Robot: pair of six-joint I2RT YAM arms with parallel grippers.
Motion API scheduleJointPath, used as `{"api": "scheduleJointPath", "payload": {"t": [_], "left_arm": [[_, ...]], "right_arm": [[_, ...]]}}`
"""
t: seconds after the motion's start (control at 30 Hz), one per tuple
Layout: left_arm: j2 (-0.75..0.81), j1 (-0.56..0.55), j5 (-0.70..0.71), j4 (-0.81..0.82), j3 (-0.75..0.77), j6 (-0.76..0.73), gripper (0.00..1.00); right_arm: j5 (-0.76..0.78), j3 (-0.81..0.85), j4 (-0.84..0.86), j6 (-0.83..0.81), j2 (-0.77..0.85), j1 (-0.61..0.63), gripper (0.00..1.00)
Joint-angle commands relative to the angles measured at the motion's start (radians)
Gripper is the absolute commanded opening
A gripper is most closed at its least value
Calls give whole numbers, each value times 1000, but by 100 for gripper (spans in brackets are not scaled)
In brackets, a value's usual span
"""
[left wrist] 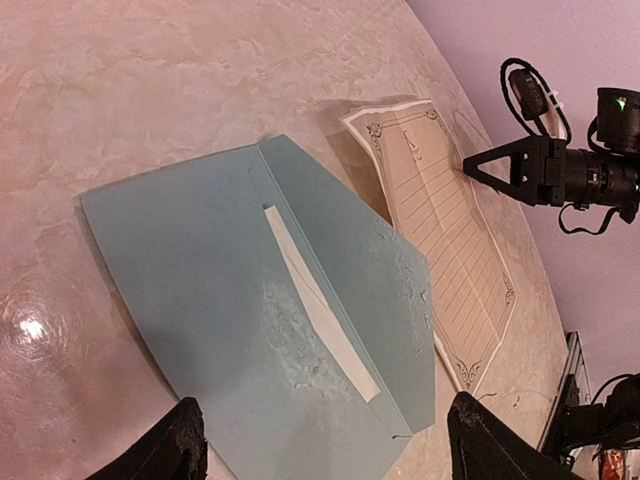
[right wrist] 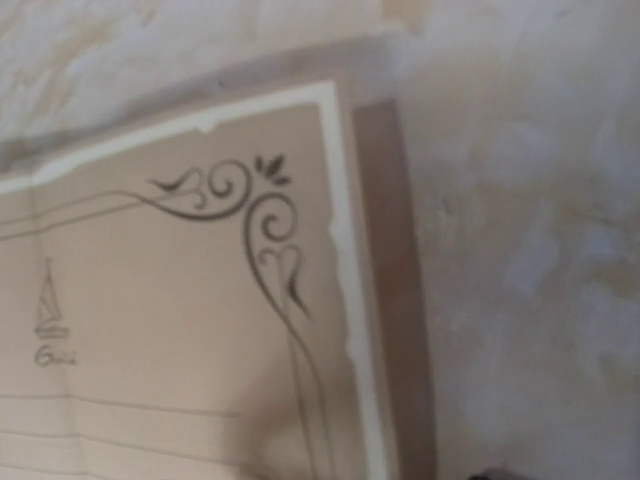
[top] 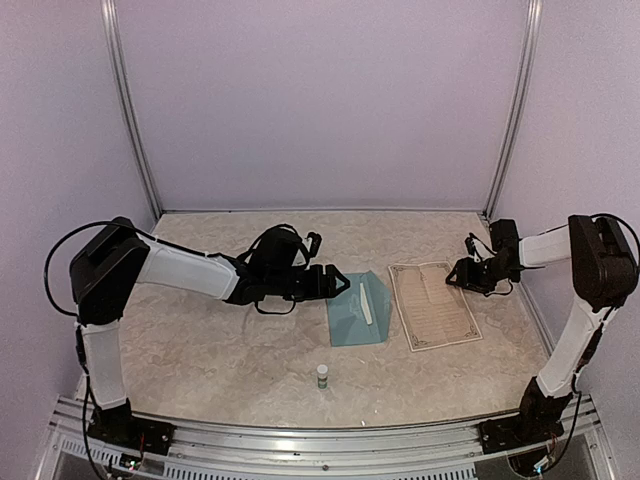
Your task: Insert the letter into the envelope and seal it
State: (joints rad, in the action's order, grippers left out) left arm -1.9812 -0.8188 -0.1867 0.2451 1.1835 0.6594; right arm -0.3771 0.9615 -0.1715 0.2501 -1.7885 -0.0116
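Note:
The teal envelope lies flat mid-table, its pointed flap open toward the letter and a white strip along the fold. My left gripper hangs open just above its left edge, fingertips wide apart and holding nothing. The letter, beige with an ornate border, lies flat just right of the envelope. My right gripper hovers low over the letter's far right corner. Its jaws stand a little over half open.
A small glue stick stands upright on the marbled table, in front of the envelope. Pale walls enclose the table at the back and sides. A metal rail runs along the near edge.

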Motion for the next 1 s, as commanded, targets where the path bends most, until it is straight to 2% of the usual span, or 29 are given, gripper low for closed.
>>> {"api": "scheduleJointPath", "payload": {"t": [0.0, 0.1, 0.23, 0.3, 0.37, 0.43, 0.77, 0.97], "left_arm": [[31, -2, -3, -16, 10, -21, 79], [37, -2, 0, -17, 3, -24, 79], [45, -1, 6, -17, -1, -24, 79], [47, -1, 5, -18, -1, -24, 79], [49, 0, 6, -19, -2, -26, 79], [53, 0, 10, -18, -5, -27, 79], [122, 19, 10, -6, -41, -30, 79], [158, 23, -37, 9, -46, -41, 79]], "right_arm": [[-55, 11, 20, -17, -39, -10, 57], [-103, 14, 23, -21, -56, -10, 52], [-165, 16, 30, -25, -77, -10, 37], [-199, 18, 31, -28, -89, -11, 26], [-236, 19, 37, -28, -94, -10, 9], [-274, 15, 47, -23, -87, -11, 0], [-423, -37, 95, 39, 105, -10, 0], [-378, -78, 75, 31, 191, -7, 0]]}}
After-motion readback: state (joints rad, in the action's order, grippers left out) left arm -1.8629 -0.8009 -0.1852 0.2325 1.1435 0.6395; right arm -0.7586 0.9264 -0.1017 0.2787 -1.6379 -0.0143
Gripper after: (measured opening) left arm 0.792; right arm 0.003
